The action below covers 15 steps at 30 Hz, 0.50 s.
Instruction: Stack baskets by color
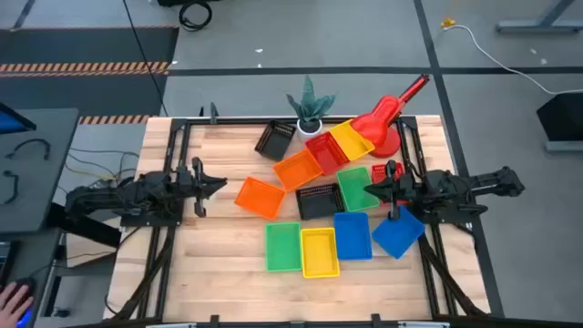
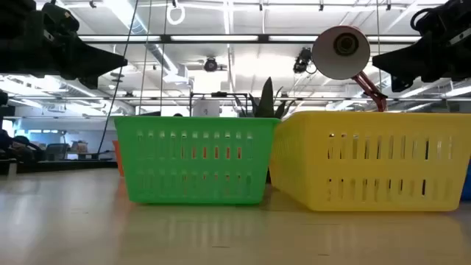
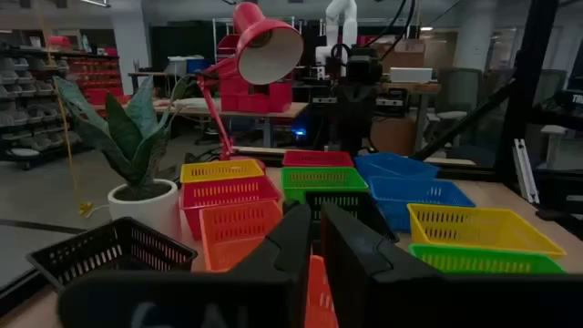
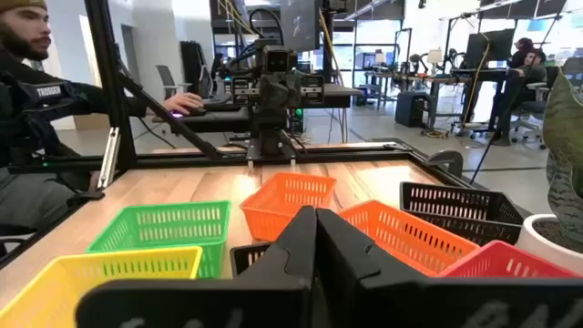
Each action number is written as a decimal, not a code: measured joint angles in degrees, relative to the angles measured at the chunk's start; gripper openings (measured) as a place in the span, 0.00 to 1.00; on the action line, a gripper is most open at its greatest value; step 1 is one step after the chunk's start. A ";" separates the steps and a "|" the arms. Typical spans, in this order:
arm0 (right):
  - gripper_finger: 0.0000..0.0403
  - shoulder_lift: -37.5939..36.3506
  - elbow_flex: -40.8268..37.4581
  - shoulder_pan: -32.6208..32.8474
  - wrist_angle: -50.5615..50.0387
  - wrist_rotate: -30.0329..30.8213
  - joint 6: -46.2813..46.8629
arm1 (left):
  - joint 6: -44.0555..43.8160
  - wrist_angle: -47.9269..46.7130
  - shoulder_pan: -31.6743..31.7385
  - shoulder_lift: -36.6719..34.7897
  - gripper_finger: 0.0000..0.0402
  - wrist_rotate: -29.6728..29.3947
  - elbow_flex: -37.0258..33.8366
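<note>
High view: the baskets lie scattered singly over the middle and right of the tabletop (image 1: pixel 209 264), none nested in another as far as I can tell, so the sorting by color looks barely begun and nearly all of it is left. Taking the black basket (image 1: pixel 317 200) at the center as the dial's hub, an orange basket (image 1: pixel 297 169) sits at eleven o'clock and a second orange basket (image 1: pixel 259 197) at nine. A red basket (image 1: pixel 326 151) and a yellow basket (image 1: pixel 352 139) lie toward twelve and one. A green basket (image 1: pixel 357 188) is at three. At six, a row runs green basket (image 1: pixel 283 247), yellow basket (image 1: pixel 319 252), blue basket (image 1: pixel 352 235), with another blue basket (image 1: pixel 398 232) at four. A second black basket (image 1: pixel 273 140) sits far out at eleven, by the plant (image 1: pixel 310 107).

Every basket appears empty.

The left pincer (image 1: pixel 219 183) hovers at nine, its fingers nearly together, holding nothing. The right pincer (image 1: pixel 369 191) hangs at three over the green basket, fingers closed on nothing.
</note>
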 joint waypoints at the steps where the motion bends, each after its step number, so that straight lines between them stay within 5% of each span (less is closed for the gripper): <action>1: 0.03 0.00 0.00 0.00 0.00 -0.02 0.00 | 0.00 -0.02 0.00 0.02 0.10 0.02 -0.02; 15: 0.03 0.02 0.00 0.00 0.00 0.00 0.00 | -0.01 0.00 0.01 0.01 0.09 0.02 -0.01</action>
